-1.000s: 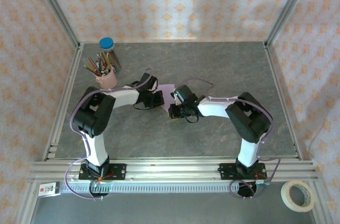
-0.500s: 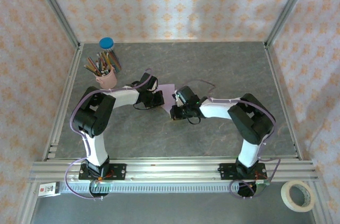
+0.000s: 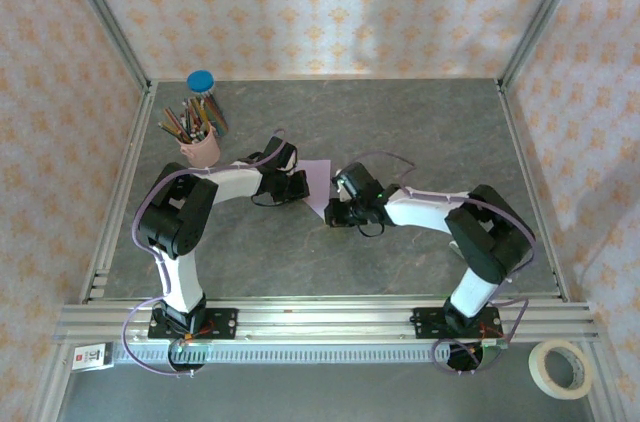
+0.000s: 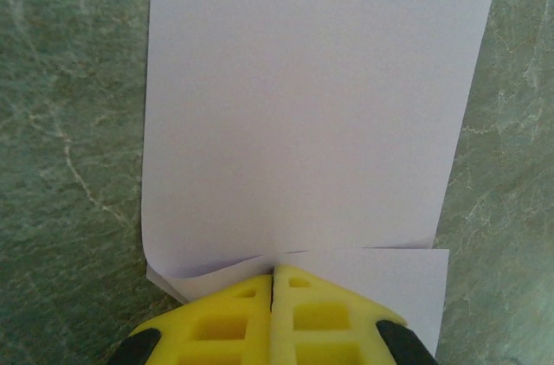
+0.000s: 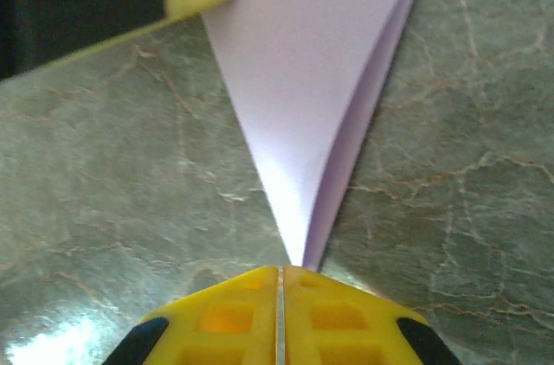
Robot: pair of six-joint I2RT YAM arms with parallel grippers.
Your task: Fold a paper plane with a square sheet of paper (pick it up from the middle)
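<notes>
Paper (image 3: 318, 180): flat on worktop (image 3: 430, 132), mid-area between both arms, one end folded to a point. Left gripper (image 4: 273, 274): jaws closed, tips on the square end, prob. as anchor. Right gripper (image 5: 280, 272): jaws closed at the point, prob. pressing the crease; pinch unconfirmed.

Sheet of paper (image 4: 303, 105): thin, smooth, matt lilac paper. Bench (image 5: 104, 192): grey-green marbled surface, faintly glossy. My left gripper (image 4: 273, 272) and my right gripper (image 5: 279, 272): matt yellow moulded plastic. Front rail (image 3: 330, 320): brushed metal.
</notes>
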